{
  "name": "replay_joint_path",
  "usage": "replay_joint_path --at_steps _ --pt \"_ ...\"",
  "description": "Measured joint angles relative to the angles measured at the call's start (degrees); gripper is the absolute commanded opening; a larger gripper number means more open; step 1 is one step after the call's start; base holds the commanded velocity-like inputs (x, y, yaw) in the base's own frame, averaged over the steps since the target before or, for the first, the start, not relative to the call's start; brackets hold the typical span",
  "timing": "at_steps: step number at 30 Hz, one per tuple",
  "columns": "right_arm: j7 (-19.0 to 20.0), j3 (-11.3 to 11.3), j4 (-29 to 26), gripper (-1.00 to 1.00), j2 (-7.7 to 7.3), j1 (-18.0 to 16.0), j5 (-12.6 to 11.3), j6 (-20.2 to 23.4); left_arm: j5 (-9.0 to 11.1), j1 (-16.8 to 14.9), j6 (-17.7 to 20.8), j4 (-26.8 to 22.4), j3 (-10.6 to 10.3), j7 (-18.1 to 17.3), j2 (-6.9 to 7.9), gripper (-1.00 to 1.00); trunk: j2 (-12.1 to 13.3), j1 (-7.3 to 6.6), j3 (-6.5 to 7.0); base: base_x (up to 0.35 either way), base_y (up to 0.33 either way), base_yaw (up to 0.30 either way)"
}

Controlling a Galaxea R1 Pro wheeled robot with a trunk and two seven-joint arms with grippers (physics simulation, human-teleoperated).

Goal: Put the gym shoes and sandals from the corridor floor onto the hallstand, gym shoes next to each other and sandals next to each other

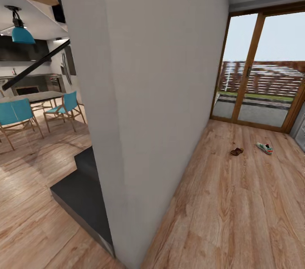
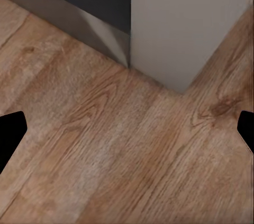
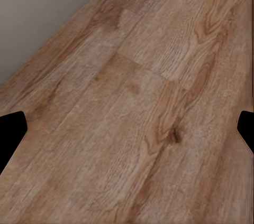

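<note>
Far down the corridor floor [image 1: 237, 201], an off-white gym shoe [image 1: 264, 147] with green and red accents lies near the glass door. A small brown sandal [image 1: 237, 151] lies just to its left, a short gap between them. The hallstand is out of view. In the left wrist view my left gripper [image 2: 127, 131] is open, its dark fingertips [image 2: 10, 131] wide apart over bare planks by a wall corner. In the right wrist view my right gripper [image 3: 127, 131] is open too, with its fingertips [image 3: 10, 131] spread over bare flooring and nothing between them.
A broad grey wall [image 1: 144, 104] stands right in front, splitting the view. A dark low step [image 1: 80, 193] lies at its left foot. Blue chairs [image 1: 63, 110] and a table stand in the room at left. A wood-framed glass door [image 1: 254, 70] closes the corridor's far end.
</note>
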Motion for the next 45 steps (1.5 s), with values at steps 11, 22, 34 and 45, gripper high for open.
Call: replay_joint_path --at_steps 11,22,34,45 --pt "-0.01 0.0 0.03 1.0 0.05 0.0 0.0 0.0 -0.02 0.0 0.0 0.0 -0.1 0.0 -0.05 1.0 0.0 0.0 0.0 0.008 -0.272 0.0" --pt "-0.08 -0.02 0.04 1.0 0.05 0.02 0.0 0.01 -0.04 0.05 -0.01 0.07 -0.15 0.0 0.12 1.0 0.0 -0.01 0.0 0.076 -0.273 -0.172" --pt "-0.09 -0.01 0.14 1.0 0.08 0.02 0.0 0.0 -0.02 0.05 -0.01 0.17 -0.09 0.0 0.25 1.0 -0.01 -0.02 0.0 0.179 -0.24 -0.289" --pt "-0.09 -0.01 0.14 1.0 0.08 0.02 0.0 0.0 -0.09 0.0 0.0 0.19 -0.01 0.17 0.33 1.0 -0.01 -0.02 0.0 0.237 -0.201 -0.291"
